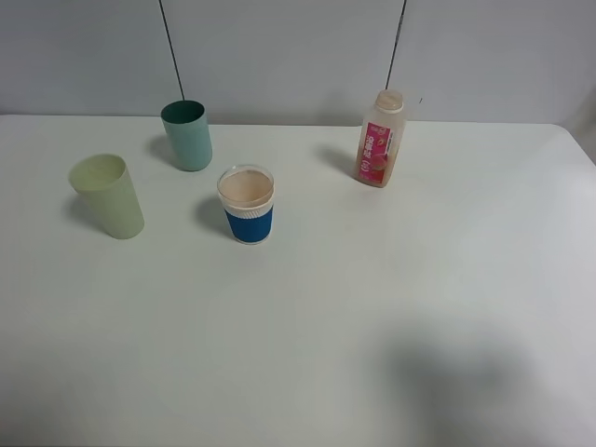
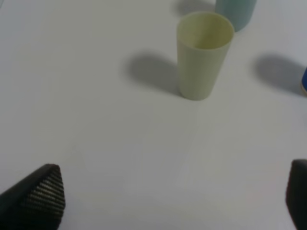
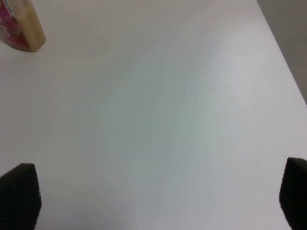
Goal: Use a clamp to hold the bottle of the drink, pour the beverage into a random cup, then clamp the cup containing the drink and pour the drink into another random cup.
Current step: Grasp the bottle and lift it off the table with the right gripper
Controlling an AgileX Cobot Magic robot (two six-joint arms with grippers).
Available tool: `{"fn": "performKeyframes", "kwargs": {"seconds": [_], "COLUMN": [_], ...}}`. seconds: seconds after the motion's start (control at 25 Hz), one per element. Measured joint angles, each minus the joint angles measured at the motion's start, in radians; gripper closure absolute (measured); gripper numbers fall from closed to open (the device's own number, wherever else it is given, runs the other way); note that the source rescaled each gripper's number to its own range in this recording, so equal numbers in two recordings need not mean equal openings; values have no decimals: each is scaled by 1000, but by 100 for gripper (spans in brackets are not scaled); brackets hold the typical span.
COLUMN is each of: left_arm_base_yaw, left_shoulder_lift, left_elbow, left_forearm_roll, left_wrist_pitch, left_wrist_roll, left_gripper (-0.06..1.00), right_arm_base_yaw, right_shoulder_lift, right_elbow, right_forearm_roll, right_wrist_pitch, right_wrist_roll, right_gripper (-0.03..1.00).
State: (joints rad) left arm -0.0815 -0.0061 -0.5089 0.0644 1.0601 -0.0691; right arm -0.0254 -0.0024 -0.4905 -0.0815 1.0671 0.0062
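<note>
Blue-sleeved cup [image 1: 248, 207] holding peach beverage [image 1: 246, 189] stands on the worktop [image 1: 391, 317]; bottle [image 1: 381, 140] at its 2 o'clock, yellow-green tumbler [image 1: 107, 196] at 9, teal tumbler [image 1: 187, 136] at 11 (close to the far edge). Open worktop spreads toward 6. Left pincer [image 2: 170, 195] and right pincer [image 3: 158, 197] gape wide, holding nothing.

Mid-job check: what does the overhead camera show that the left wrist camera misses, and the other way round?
Only overhead: the bottle and the peach drink in the blue-sleeved cup; the wrist view catches just a blue sliver at its edge. Only left wrist: the left gripper, fingertips spread wide, holding nothing. Both: the upright yellow-green cup, the teal cup and the white table.
</note>
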Motion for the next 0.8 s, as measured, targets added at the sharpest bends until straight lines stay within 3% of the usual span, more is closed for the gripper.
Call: {"fn": "performKeyframes", "kwargs": {"seconds": [0.64, 0.8], "left_arm_base_yaw": [0, 0], "left_shoulder_lift": [0, 0], "left_elbow": [0, 0], "left_forearm_roll": [0, 0], "left_wrist_pitch": [0, 0], "left_wrist_roll": [0, 0], "left_gripper": [17, 17], "right_arm_base_yaw": [0, 0], "right_shoulder_lift": [0, 98], "right_elbow": [0, 0], "right_forearm_roll": [0, 0], "right_wrist_pitch": [0, -1], "right_wrist_roll": [0, -6], "right_gripper": [-3, -3]}}
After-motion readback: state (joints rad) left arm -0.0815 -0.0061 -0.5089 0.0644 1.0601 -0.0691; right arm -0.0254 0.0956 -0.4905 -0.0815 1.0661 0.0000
